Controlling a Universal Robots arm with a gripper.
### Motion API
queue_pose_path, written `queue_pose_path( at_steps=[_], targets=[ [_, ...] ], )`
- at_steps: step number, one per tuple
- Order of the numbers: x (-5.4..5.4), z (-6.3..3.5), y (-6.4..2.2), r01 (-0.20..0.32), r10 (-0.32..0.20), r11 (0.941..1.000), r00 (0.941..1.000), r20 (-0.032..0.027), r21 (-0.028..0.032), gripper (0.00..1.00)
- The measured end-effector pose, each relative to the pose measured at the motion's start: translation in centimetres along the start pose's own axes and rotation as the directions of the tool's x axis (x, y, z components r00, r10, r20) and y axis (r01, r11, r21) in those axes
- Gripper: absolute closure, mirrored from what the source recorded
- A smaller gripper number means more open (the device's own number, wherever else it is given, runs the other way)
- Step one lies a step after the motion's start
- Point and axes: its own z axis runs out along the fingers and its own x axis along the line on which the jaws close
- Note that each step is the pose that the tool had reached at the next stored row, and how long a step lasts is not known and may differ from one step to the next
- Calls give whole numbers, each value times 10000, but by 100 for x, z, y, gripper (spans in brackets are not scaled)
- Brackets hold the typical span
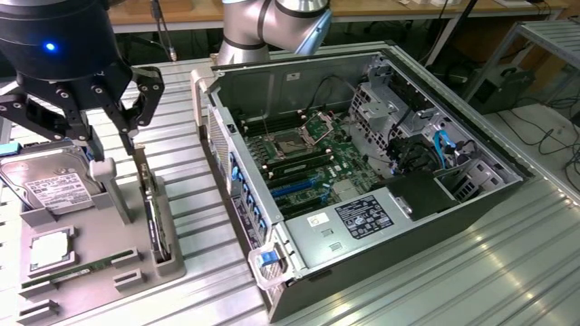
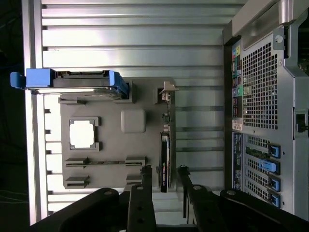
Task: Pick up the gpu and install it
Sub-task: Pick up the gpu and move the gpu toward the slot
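Note:
The gpu (image 1: 154, 210) stands on edge in a slot of the grey holder tray (image 1: 100, 278), on the exterior view's left. In the wrist view the gpu (image 2: 165, 154) is a thin dark strip with its silver bracket at the far end. My gripper (image 1: 113, 149) hangs well above that tray. In the wrist view the gripper (image 2: 164, 175) is open, with one finger on each side of the card's near end and a gap to each. It holds nothing.
The open computer case (image 1: 363, 170) lies at the exterior view's right, with its motherboard exposed; its rear panel (image 2: 260, 96) faces the tray. On the tray (image 2: 111, 150) are a hard drive in a blue caddy (image 2: 72, 82), a CPU (image 2: 82, 134) and a RAM stick (image 1: 91, 268). The table is ribbed metal.

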Motion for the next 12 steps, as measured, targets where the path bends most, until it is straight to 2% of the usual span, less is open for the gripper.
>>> queue_pose_path(
  at_steps=[1,2,3,12],
  targets=[
    [0,0,0,0,0,10000,10000,0,0,64],
    [0,0,0,0,0,10000,10000,0,0,58],
    [0,0,0,0,0,10000,10000,0,0,45],
    [0,15,0,158,-158,9999,9999,-6,32,45]
  ],
)
